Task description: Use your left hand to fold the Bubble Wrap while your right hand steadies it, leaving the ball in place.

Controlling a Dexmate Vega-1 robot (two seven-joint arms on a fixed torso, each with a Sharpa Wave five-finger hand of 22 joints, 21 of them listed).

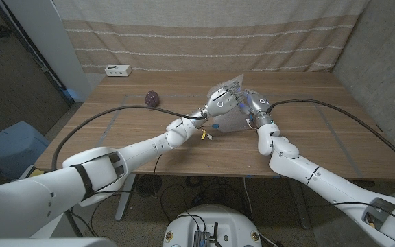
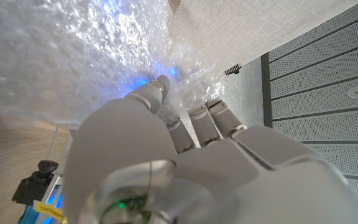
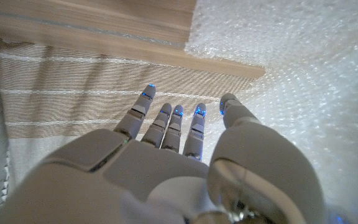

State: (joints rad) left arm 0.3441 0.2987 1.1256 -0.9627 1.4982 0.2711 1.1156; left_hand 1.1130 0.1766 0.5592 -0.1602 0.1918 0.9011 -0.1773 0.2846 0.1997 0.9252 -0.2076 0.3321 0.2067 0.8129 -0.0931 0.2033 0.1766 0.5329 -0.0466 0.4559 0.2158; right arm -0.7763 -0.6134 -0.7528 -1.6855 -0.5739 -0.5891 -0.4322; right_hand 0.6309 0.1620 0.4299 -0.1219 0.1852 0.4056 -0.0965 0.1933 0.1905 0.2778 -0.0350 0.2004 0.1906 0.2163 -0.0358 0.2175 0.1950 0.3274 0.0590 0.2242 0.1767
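While the head view looks down, the Bubble Wrap (image 1: 230, 103) sits mid-table, lifted between the left hand (image 1: 219, 107) and right hand (image 1: 256, 108); the ball (image 1: 153, 98) lies far left. Left wrist view: fingers (image 2: 157, 93) press the wrap, grasp unclear. Right wrist view: the right hand's fingers (image 3: 166, 124) reach straight, apart, beside the wrap, released.

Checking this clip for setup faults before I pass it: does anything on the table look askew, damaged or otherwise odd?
Nothing looks damaged or spilled. The bubble wrap stands lifted and crumpled between the left hand and the right hand, which fits a fold under way. The dark purple ball sits apart on the wooden table, away from the wrap.
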